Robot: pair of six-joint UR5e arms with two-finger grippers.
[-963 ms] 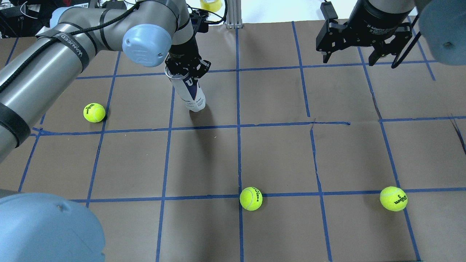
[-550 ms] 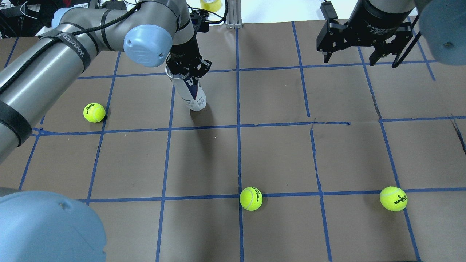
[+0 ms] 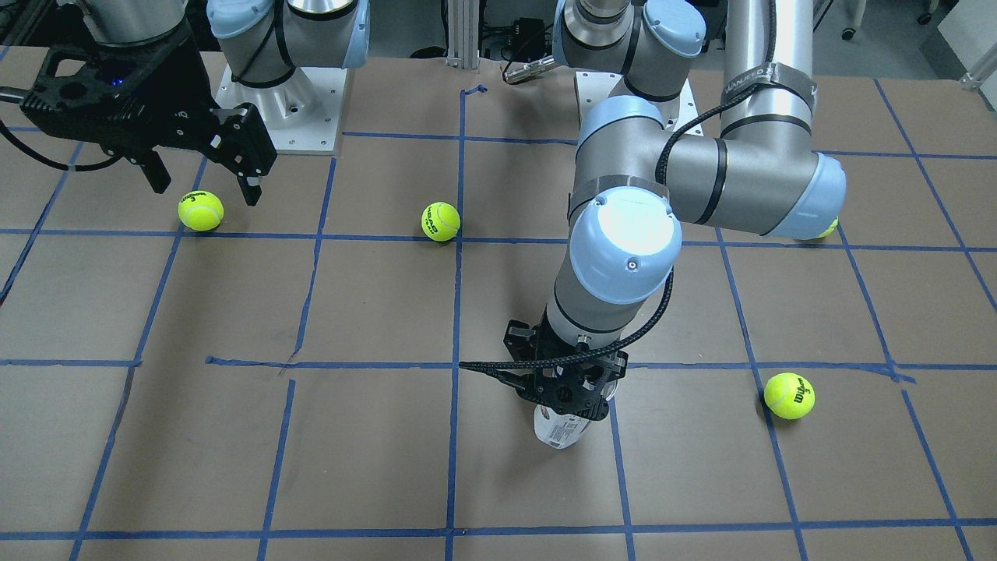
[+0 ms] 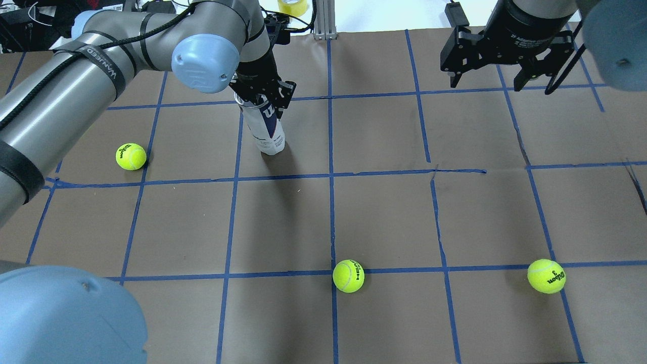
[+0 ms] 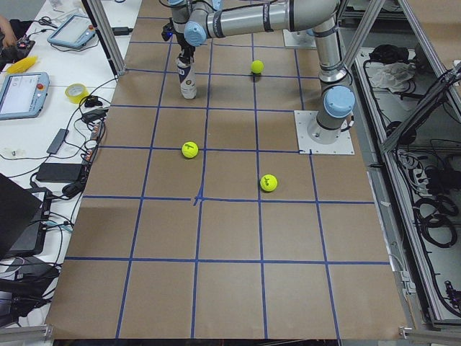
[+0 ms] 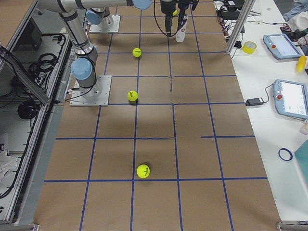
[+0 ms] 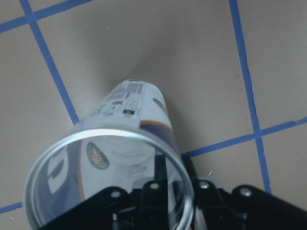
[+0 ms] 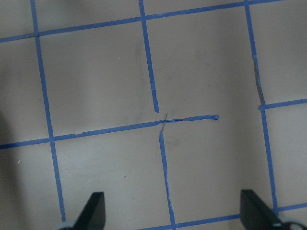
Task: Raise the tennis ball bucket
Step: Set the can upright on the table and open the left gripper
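The tennis ball bucket [image 4: 268, 132] is a clear can with a white-and-navy label. It stands nearly upright on the brown paper at the far left-centre, and its base seems to rest on the table. It also shows in the front view [image 3: 558, 430] and the left wrist view [image 7: 129, 120]. My left gripper [image 4: 263, 98] is opening at its open rim, one finger [image 7: 160, 167] inside the can and one outside. My right gripper [image 4: 485, 83] is open and empty, hovering above the far right of the table.
Four yellow-green tennis balls lie loose: one left of the bucket [image 4: 131, 156], one at near left, one at near centre [image 4: 348, 276], one at near right [image 4: 546, 276]. Blue tape lines grid the brown paper. A tape roll [image 4: 293, 6] and cables lie beyond the far edge.
The bucket's top has swung to the right with my left gripper, so the can stands more upright than before. Its base has stayed put. The right arm has barely moved.
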